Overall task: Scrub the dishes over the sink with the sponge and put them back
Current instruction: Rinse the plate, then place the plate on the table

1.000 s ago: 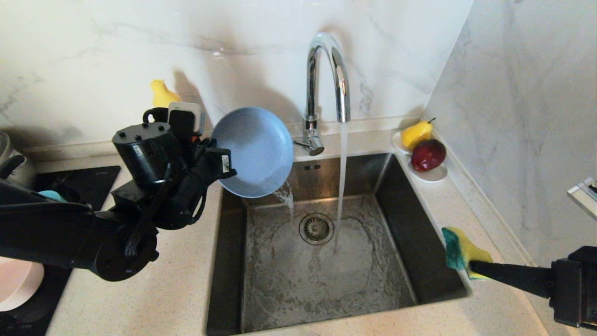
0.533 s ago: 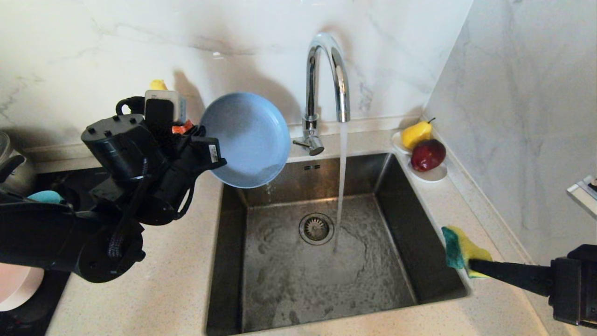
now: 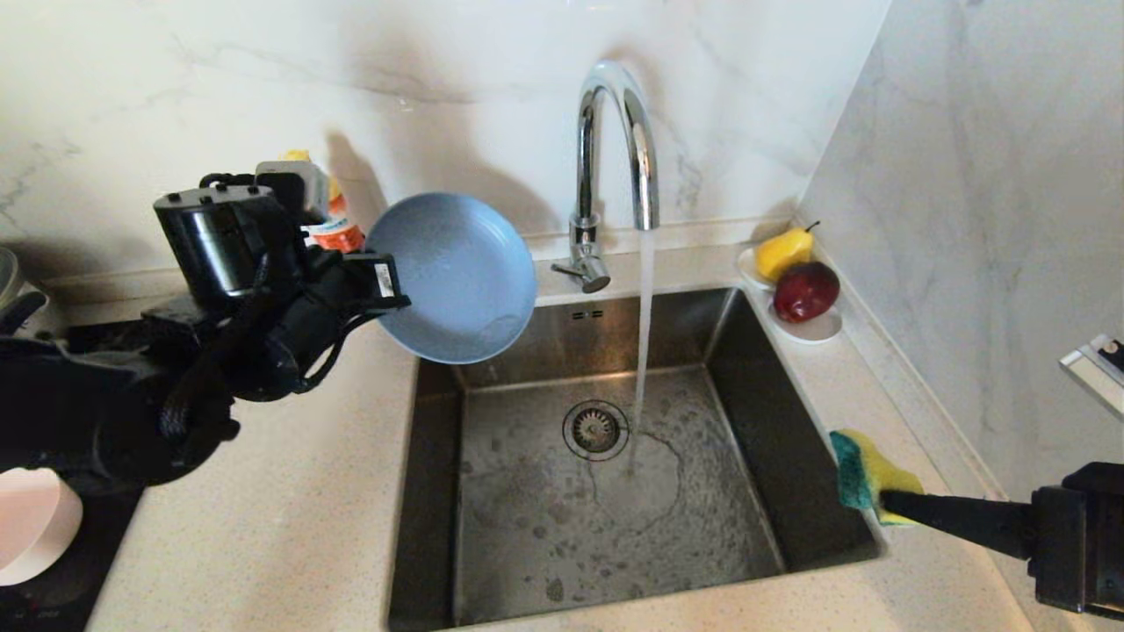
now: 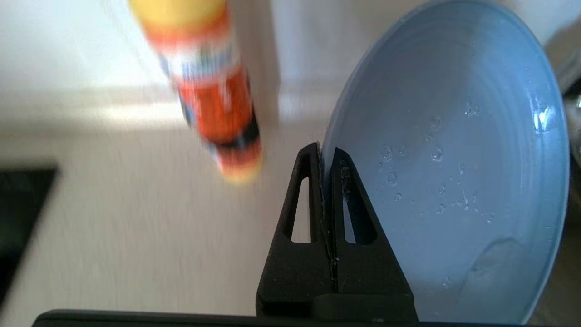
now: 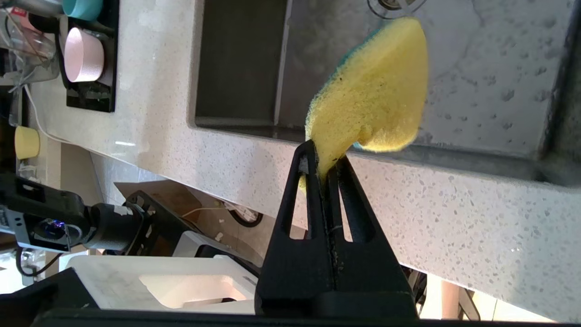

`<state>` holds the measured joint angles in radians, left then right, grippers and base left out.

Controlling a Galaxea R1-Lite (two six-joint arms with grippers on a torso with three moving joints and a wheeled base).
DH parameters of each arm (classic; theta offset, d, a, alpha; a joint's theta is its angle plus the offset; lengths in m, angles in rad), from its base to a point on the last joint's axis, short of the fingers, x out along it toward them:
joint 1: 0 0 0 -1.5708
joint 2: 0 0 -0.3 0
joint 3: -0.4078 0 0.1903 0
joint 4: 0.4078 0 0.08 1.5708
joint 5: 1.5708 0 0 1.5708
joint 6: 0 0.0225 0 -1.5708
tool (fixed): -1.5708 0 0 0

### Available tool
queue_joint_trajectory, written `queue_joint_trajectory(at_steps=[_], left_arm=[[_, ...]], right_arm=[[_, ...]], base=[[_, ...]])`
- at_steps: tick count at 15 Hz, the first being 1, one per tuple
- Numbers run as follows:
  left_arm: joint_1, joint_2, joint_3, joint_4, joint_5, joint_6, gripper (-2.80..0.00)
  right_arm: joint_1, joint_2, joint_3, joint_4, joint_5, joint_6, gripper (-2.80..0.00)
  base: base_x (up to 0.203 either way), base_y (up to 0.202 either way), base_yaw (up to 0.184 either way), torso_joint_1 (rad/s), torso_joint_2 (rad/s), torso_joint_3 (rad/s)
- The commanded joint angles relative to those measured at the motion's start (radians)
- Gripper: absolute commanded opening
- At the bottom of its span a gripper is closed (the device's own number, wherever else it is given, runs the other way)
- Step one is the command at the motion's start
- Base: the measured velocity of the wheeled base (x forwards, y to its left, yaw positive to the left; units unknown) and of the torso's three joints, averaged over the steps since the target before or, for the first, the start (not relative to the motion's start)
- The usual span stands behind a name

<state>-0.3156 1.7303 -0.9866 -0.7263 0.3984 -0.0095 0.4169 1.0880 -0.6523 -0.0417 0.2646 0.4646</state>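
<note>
My left gripper [image 3: 386, 283] [image 4: 325, 152] is shut on the rim of the grey-blue plate [image 3: 452, 276] [image 4: 454, 159], which is tilted on edge, wet, over the sink's [image 3: 790, 456] back left corner and the counter. My right gripper [image 3: 887, 502] [image 5: 324, 156] is shut on the yellow and green sponge [image 3: 865, 472] [image 5: 372, 91] above the sink's right rim. The pale pink bowl [image 3: 31, 527] [image 5: 84, 54] sits on the black cooktop at far left. A teal bowl [image 5: 81, 7] shows beside it in the right wrist view.
The faucet [image 3: 615, 167] runs a stream of water onto the sink floor by the drain strainer [image 3: 596, 429]. A yellow and orange bottle [image 3: 327, 219] [image 4: 209, 86] stands behind my left arm. A white dish with pear and apple [image 3: 795, 281] sits at the back right.
My left arm has drawn the plate leftward out of the basin toward the counter, and the water draining from it has stopped. The bottle now shows behind it. The right arm has stayed put.
</note>
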Motion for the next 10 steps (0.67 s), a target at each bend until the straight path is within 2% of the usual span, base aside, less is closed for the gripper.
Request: queue_joint_trajectory(at_steps=[1, 3, 5, 6, 8, 10], left_arm=[[0.074, -0.082, -0.139, 0.527, -0.072, -0.161, -2.80], [0.184, -0.136, -0.230, 0.835, -0.177, -0.281, -2.80], [0.281, -0.174, -0.255, 1.016, -0.229, -0.344, -2.80], [0.330, -0.182, -0.257, 1.061, -0.237, -0.376, -2.80], [0.433, -0.186, -0.230, 1.091, -0.271, -0.402, -2.80], [0.533, -0.180, -0.181, 1.092, -0.359, -0.411, -2.80]], right_arm=[[-0.015, -0.005, 0.011, -0.001, 0.003, 0.003, -2.80], [-0.021, -0.002, 0.023, -0.001, 0.004, 0.006, -2.80], [-0.025, 0.006, 0.028, -0.002, 0.005, 0.022, -2.80], [-0.030, 0.007, 0.030, -0.003, 0.007, 0.023, -2.80], [-0.032, 0.018, 0.030, -0.004, 0.013, 0.023, -2.80], [-0.033, 0.027, 0.030, -0.004, 0.016, 0.023, -2.80]], base=[[0.000, 0.000, 0.000, 0.000, 0.00, 0.000], [0.000, 0.000, 0.000, 0.000, 0.00, 0.000], [0.000, 0.000, 0.000, 0.000, 0.00, 0.000], [0.000, 0.000, 0.000, 0.000, 0.00, 0.000], [0.000, 0.000, 0.000, 0.000, 0.00, 0.000], [0.000, 0.000, 0.000, 0.000, 0.00, 0.000]])
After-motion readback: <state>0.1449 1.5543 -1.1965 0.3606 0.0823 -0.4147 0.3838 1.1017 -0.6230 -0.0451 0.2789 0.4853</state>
